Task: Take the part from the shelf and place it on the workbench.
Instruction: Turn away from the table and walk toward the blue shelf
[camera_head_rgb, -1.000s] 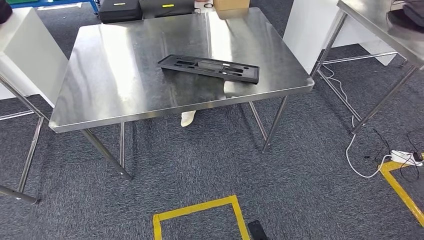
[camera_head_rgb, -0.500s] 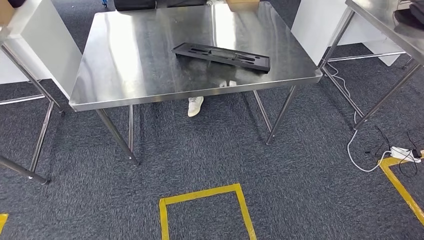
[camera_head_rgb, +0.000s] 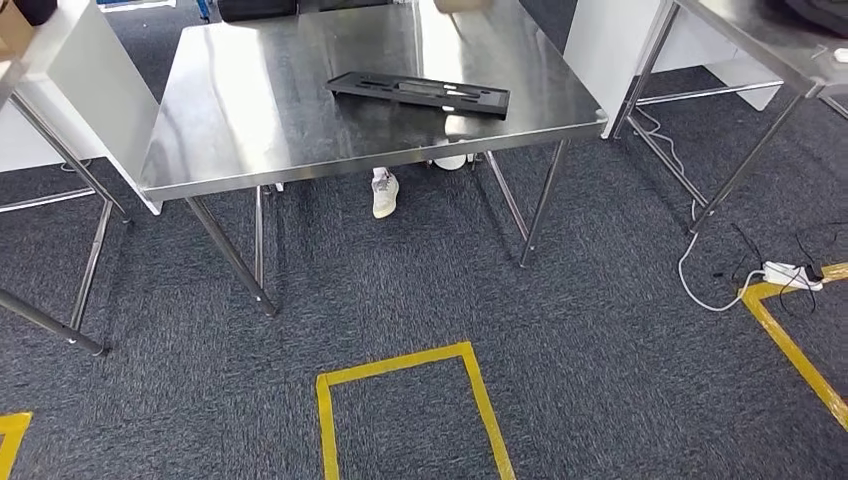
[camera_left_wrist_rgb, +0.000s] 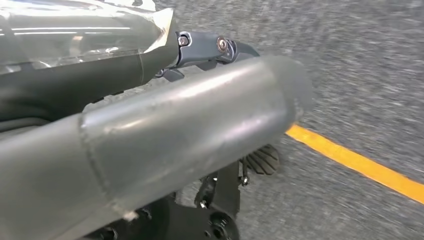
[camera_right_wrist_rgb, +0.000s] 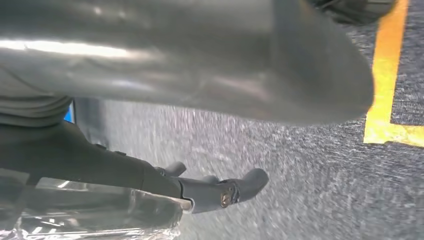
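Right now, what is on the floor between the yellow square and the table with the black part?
In the head view, bare grey carpet lies between the yellow square and the table. The nearest thing, a shoe, sits under the table.

The head view looks forward and down, well back from the table (camera_head_rgb: 250, 150); both wrist views sit close above carpet (camera_left_wrist_rgb: 360, 60), sharing yellow tape (camera_right_wrist_rgb: 385, 75).

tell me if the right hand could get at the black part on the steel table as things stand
Probably not yet. The black part lies on the near half of the steel table, with open carpet before it, while the right hand hangs low over the floor.
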